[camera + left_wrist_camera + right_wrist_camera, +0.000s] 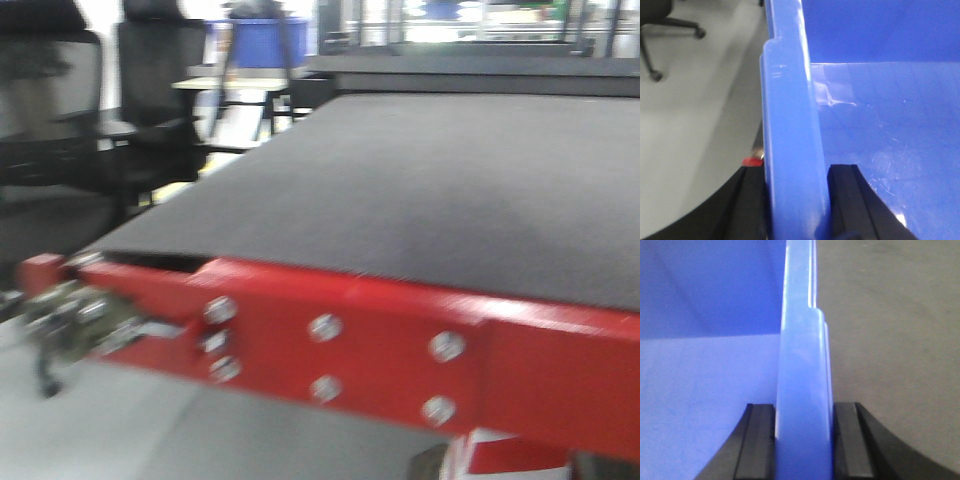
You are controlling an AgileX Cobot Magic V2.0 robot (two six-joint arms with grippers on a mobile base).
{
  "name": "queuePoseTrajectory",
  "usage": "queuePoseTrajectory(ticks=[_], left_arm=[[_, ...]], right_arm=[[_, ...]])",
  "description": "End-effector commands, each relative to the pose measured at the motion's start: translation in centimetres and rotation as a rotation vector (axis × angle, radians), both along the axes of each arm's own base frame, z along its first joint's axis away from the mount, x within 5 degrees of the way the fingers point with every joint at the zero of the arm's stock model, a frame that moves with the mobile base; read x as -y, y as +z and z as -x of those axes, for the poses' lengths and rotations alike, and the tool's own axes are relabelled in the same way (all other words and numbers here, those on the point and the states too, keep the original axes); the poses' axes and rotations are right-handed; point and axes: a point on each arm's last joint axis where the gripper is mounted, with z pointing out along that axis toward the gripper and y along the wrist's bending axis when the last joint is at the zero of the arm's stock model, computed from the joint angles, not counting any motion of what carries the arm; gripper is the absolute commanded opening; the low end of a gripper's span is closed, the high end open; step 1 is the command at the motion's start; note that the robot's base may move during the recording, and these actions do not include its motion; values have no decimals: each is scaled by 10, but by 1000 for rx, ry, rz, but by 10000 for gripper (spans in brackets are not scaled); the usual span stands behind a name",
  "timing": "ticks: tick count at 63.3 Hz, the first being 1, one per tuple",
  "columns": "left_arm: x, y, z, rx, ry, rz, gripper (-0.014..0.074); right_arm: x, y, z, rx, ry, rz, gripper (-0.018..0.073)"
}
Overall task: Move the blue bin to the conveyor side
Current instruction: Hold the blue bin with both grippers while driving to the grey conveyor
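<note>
The left wrist view puts me right up against the blue bin (pixel 880 125). It is glossy blue plastic with a smooth inner wall, faint scuffs and a bright patch of glare. A thick lipped rim runs up the middle of the frame, with a step near the top. My left fingers (pixel 847 200) are clamped on that rim at the bottom centre, one black pad inside the bin and one outside. Left of the rim is grey floor (pixel 695 125), with a chair's wheeled base (pixel 675 30) in the upper left corner.

In the right wrist view my right fingers (pixel 757 440) pinch a stretch of rim the same way at the bottom centre. Blue interior fills the left half. The dark grey woven conveyor (pixel 890 340) fills the right half, just beside the outer wall; I cannot tell whether the bin rests on it.

The front view shows the conveyor belt across the middle, a red bolted frame (pixel 400 350) along its near edge and black office chairs (pixel 150 100) at upper left.
</note>
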Motion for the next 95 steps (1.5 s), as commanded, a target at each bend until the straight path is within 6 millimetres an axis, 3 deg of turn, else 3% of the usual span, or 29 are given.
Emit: queuePoseTrajectory(ticks=[1,95], left_arm=[[0,13,6,115,-13,3,-20],[0,13,5,113,-13,3,-20]], right_arm=[[6,18,4,159,-19,8,-80],[6,18,4,159,-19,8,-80]])
